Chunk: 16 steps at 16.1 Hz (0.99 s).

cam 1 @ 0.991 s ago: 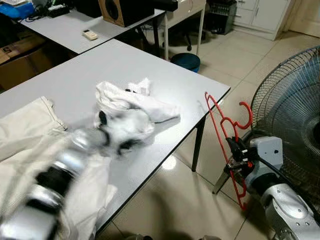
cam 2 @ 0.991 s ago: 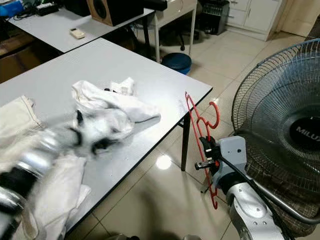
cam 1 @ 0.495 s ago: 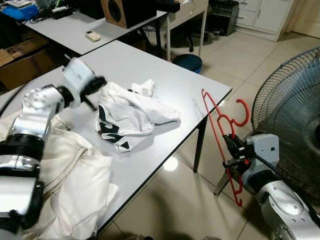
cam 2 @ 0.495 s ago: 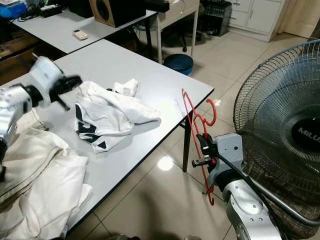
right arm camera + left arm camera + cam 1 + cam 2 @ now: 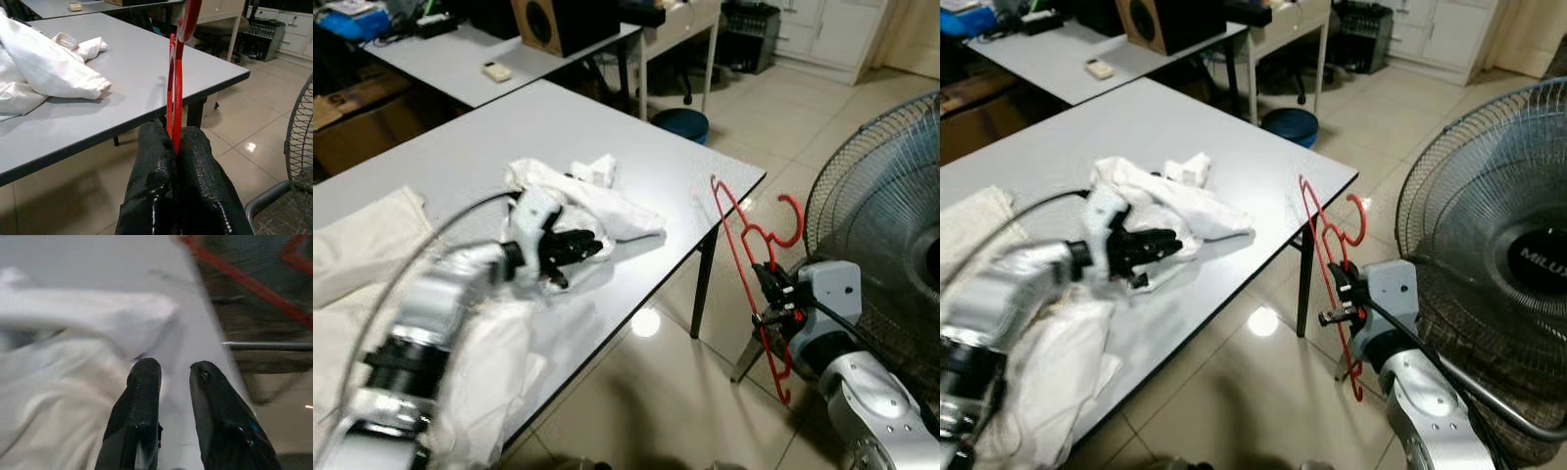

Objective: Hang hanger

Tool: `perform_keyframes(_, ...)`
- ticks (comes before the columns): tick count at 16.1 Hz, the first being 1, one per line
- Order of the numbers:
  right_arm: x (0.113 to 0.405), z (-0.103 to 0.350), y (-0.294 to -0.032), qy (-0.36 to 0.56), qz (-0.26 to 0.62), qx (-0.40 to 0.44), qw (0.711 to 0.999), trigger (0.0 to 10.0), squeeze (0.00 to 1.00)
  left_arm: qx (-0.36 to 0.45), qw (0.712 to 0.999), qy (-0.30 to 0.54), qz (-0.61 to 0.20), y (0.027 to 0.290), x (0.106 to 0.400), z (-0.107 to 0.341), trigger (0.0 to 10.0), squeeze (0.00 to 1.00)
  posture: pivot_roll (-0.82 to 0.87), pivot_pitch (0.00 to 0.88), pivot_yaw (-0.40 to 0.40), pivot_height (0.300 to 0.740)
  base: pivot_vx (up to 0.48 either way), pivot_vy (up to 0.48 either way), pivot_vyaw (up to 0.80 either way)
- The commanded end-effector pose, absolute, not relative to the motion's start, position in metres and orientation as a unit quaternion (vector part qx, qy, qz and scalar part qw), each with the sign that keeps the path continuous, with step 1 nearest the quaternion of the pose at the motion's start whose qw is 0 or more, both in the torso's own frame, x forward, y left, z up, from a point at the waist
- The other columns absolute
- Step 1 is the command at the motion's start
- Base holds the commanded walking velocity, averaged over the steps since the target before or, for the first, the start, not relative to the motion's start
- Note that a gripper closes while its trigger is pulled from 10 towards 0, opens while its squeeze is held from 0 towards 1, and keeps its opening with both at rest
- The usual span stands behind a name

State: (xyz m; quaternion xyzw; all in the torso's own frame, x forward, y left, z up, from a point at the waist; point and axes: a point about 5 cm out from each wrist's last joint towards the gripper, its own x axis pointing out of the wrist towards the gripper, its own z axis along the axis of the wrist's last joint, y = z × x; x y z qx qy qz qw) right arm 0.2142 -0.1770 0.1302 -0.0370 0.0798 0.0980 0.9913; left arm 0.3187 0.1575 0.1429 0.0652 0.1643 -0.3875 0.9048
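Thin red plastic clothes hanger [image 5: 751,257], held upright in the air off the corner of the grey tabletop [image 5: 607,117], above the tiled floor [image 5: 685,392]. The right end effector [image 5: 175,142] pinches the hanger's shoulder near the hook between its two black fingers [image 5: 151,186], which are pressed together on the plastic; the hanger's hook [image 5: 793,220] curves away toward the large round wire-caged floor fan [image 5: 881,215] standing just beside and behind the right arm. The hanger is near the tabletop edge but apart from it.

The left end effector [image 5: 168,374] reaches over the tabletop, blurred in the head views, its fingers slightly spread with nothing between them, the tips just above or touching the crumpled white garment with black markings [image 5: 597,201] that lies near the middle of the tabletop. A larger heap of cream-white cloth [image 5: 372,255] covers the near left part of the tabletop, partly beneath the left arm.

Beyond, a second grey table [image 5: 450,54] carries a wooden loudspeaker box [image 5: 558,20] and a small white remote control [image 5: 490,70]. A dark blue round bin [image 5: 677,120] stands on the floor between the tables.
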Motion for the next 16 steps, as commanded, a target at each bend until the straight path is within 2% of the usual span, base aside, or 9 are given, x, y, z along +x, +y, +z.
perform_keyframes(1, 0.216, 0.132, -0.176, 0.077, 0.105, -0.041, 0.991, 10.0, 0.0, 0.085, 0.916, 0.165, -0.355, 0.157, 0.32, 0.145, 10.0, 1.0, -0.21, 0.031, 0.098, 0.74, 0.0, 0.0, 0.0)
perform_keyframes(6, 0.214, 0.131, -0.179, 0.079, 0.092, -0.047, 0.991, 10.0, 0.0, 0.104, 0.94, 0.159, -0.285, 0.128, 0.319, 0.142, 10.0, 1.0, -0.22, 0.03, 0.11, 0.74, 0.0, 0.0, 0.0)
perform_keyframes(10, 0.214, 0.131, -0.178, 0.078, 0.087, -0.045, 0.992, 10.0, 0.0, 0.095, 0.947, 0.187, -0.243, 0.12, 0.318, 0.134, 10.0, 1.0, -0.23, 0.031, 0.119, 0.74, 0.0, 0.0, 0.0)
perform_keyframes(12, 0.215, 0.132, -0.178, 0.076, 0.085, -0.045, 0.992, 10.0, 0.0, 0.136, 0.952, 0.182, -0.207, 0.124, 0.325, 0.13, 10.0, 0.96, -0.23, 0.03, 0.12, 0.74, 0.0, 0.0, 0.0)
perform_keyframes(13, 0.215, 0.133, -0.178, 0.074, 0.084, -0.044, 0.993, 10.0, 0.0, 0.144, 0.952, 0.181, -0.199, 0.125, 0.327, 0.128, 10.0, 0.39, -0.23, 0.03, 0.121, 0.74, 0.0, 0.0, 0.0)
perform_keyframes(14, 0.215, 0.133, -0.178, 0.074, 0.083, -0.044, 0.993, 10.0, 0.0, 0.139, 0.954, 0.179, -0.194, 0.124, 0.328, 0.128, 10.0, 0.1, -0.24, 0.031, 0.121, 0.74, 0.0, 0.0, 0.0)
perform_keyframes(15, 0.214, 0.133, -0.178, 0.073, 0.082, -0.044, 0.993, 10.0, 0.0, 0.13, 0.955, 0.181, -0.194, 0.122, 0.329, 0.127, 10.0, 0.0, -0.24, 0.031, 0.121, 0.74, 0.0, 0.0, 0.0)
perform_keyframes(16, 0.214, 0.133, -0.179, 0.073, 0.081, -0.044, 0.993, 10.0, 0.0, 0.114, 0.957, 0.184, -0.191, 0.118, 0.33, 0.125, 2.5, 0.0, -0.24, 0.031, 0.125, 0.74, 0.0, 0.0, 0.0)
